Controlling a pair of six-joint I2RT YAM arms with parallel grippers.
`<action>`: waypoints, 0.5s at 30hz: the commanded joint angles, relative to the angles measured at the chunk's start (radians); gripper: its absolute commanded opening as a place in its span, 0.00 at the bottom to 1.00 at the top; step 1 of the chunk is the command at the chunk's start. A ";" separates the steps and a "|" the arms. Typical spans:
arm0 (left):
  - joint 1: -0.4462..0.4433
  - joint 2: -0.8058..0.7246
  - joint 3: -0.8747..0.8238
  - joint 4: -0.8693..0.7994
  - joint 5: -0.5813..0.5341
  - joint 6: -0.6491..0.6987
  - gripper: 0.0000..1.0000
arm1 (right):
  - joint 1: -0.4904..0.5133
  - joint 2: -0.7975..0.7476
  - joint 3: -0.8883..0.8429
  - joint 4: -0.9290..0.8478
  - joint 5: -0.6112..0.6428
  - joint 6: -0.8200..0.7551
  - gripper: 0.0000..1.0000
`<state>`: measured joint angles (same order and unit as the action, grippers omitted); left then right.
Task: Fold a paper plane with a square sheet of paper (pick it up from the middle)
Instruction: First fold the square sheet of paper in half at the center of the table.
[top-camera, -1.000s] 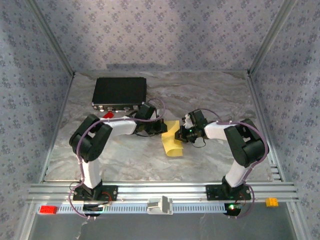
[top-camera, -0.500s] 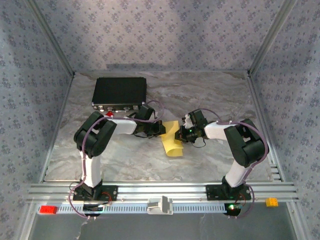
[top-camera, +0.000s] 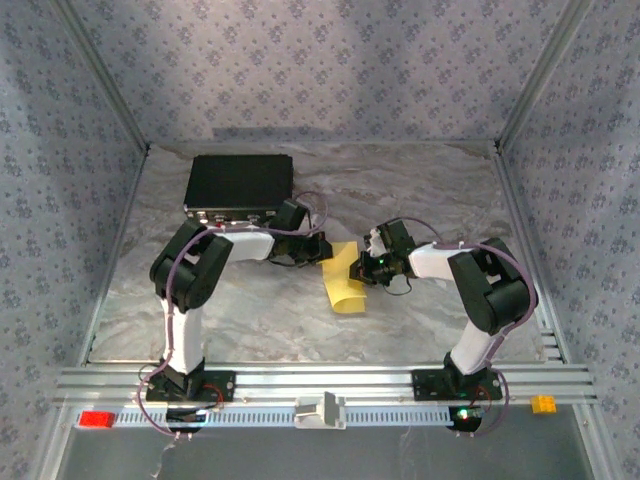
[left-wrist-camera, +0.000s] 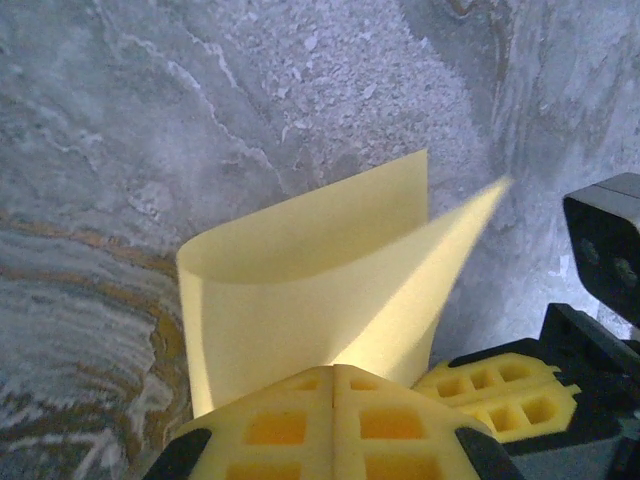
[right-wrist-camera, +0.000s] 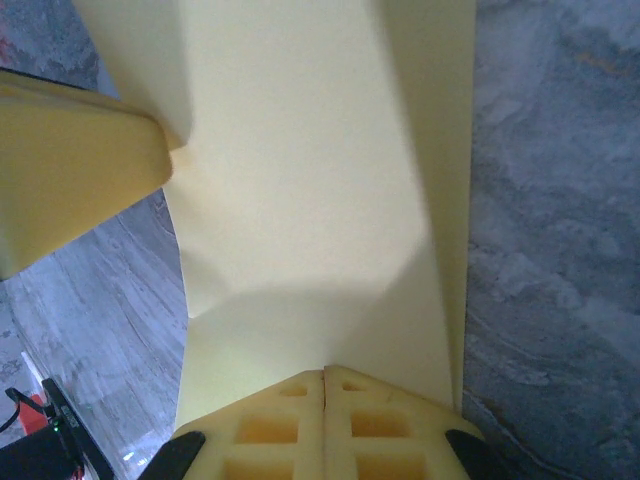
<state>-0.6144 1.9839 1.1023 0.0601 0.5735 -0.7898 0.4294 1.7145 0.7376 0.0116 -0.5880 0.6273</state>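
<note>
Pale-yellow paper, the sheet (left-wrist-camera: 300, 290) was curled into a loose U rather than creased, one half bowed over the other with an open loop at the bend. It sat about midway between the left and right edges of the table (top-camera: 420, 190), somewhat nearer the near edge than the far one, well apart from the case (top-camera: 240, 182) by the far-left corner.

The left gripper (left-wrist-camera: 333, 385) was clenched on one edge of the sheet; its pads (left-wrist-camera: 270, 425) met at a seam with the paper coming out from between them. The right gripper (right-wrist-camera: 324, 385) was likewise clamped on the sheet, pads pressed together on the paper, with a finger of the left one just beside it at the sheet's upper corner.

By my reading this was the first fold, edge brought toward edge, with no crease set and no dart shape formed. The next move likely called for lining the two free edges up squarely, lowering the loop to the table, then pressing along the bend; one gripper would have to let go to do that. The thin sheet could slip or skew if the edges were not matched first.

From above, the left arm was bent sharply at the elbow, its forearm running low rightward. The right arm mirrored it, forearm running leftward, so the wrists met nearly nose to nose over the sheet.
</note>
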 joint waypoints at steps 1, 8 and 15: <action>0.009 0.047 0.019 -0.023 0.023 0.030 0.00 | -0.010 0.032 -0.042 -0.131 0.097 -0.009 0.00; 0.038 0.064 -0.006 -0.036 -0.045 0.032 0.00 | -0.010 0.034 -0.046 -0.131 0.096 -0.011 0.00; 0.059 0.049 0.034 -0.068 -0.137 0.017 0.00 | -0.008 0.035 -0.050 -0.129 0.096 -0.013 0.00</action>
<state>-0.5972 2.0144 1.1175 0.0479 0.5755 -0.7841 0.4278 1.7145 0.7372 0.0113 -0.5884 0.6273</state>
